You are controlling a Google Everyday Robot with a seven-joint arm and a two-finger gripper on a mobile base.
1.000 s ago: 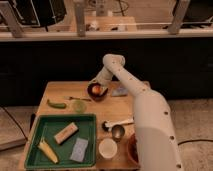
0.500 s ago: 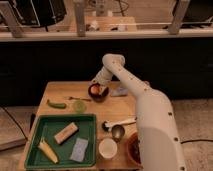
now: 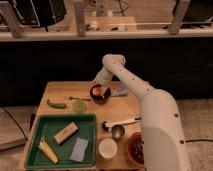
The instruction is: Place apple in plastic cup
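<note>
Camera view shows the apple [image 3: 97, 91] lying in the dark brown bowl [image 3: 100, 96] at the back of the bench [image 3: 125, 107], directly under the end effector [image 3: 99, 84]. The end effector is partly spread; its fingers are visible over the bowl. A plastic cup [image 3: 107, 148] stands near the bench's front edge, beside the green tray [image 3: 60, 120].

White, smooth, rounded arm [image 3: 150, 107] with thick tube-like segments, bulbous elbow joint; gripper [image 3: 98, 88] was at the arm's far end, pale like the arm.
</note>
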